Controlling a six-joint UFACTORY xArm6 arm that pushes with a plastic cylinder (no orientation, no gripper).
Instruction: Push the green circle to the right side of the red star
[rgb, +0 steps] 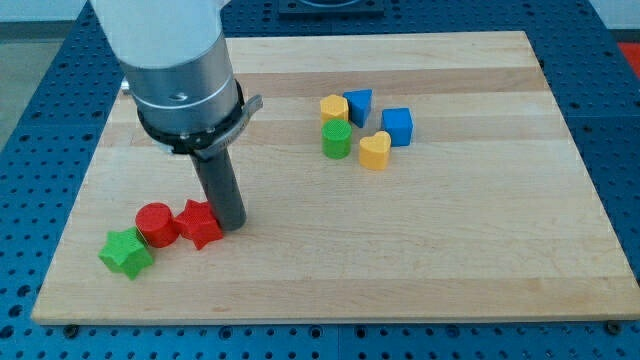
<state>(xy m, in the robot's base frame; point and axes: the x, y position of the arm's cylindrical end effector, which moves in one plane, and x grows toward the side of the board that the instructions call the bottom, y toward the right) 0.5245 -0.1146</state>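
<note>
The green circle (336, 139), a short green cylinder, stands right of the board's middle, in a cluster with other blocks. The red star (199, 223) lies at the lower left. My tip (232, 222) rests on the board, touching or nearly touching the red star's right side. The green circle is well to the tip's upper right, about a hundred pixels away.
A red cylinder (155, 224) touches the red star's left side, and a green star (126, 252) lies below-left of it. Around the green circle: a yellow block (333, 107), a blue block (359, 104), a blue cube (397, 126), a yellow heart (375, 150). The wooden board (480, 250) sits on blue pegboard.
</note>
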